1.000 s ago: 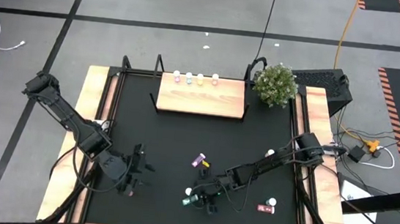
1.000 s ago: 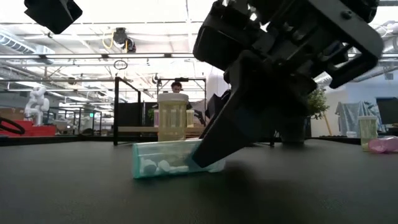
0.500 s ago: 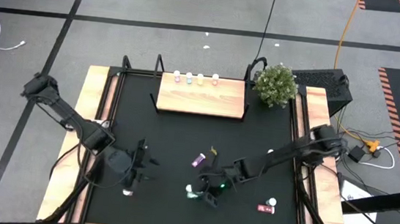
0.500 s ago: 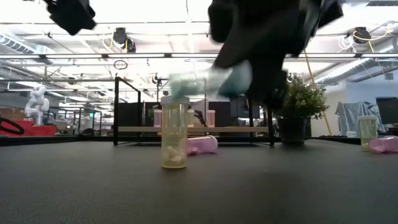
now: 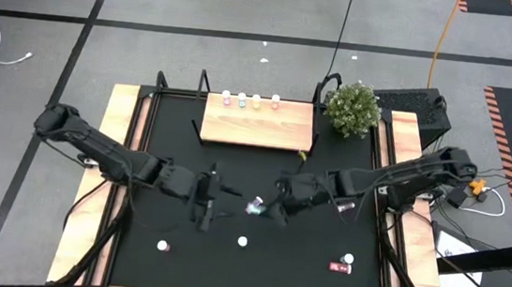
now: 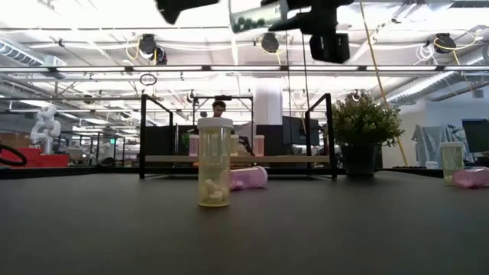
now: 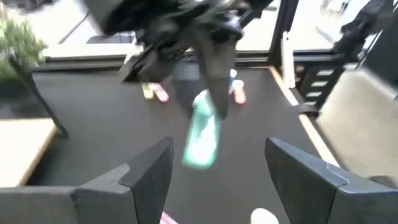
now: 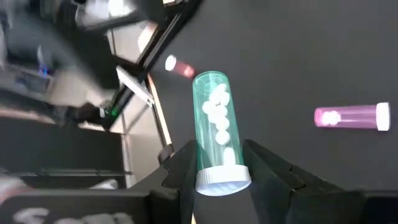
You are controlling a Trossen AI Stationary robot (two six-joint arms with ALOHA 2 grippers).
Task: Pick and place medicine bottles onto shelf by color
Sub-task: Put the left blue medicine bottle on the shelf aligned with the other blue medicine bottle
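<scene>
- The black bench [image 5: 235, 170] carries the wooden shelf [image 5: 258, 125] at its far edge.
- Right hand [image 8: 217, 163], raised mid-bench, pinches a green bottle [image 8: 216, 140] near its cap.
- Left hand [image 7: 217, 163] hangs spread, empty, facing it.

In your low view the right end effector [image 6: 306, 15] and its green bottle [image 6: 256, 13] were cut off by the top edge. Your left wrist view was blurred. From above, the bottles on the shelf [image 5: 258, 122] were small, but their colours could be told.
</scene>
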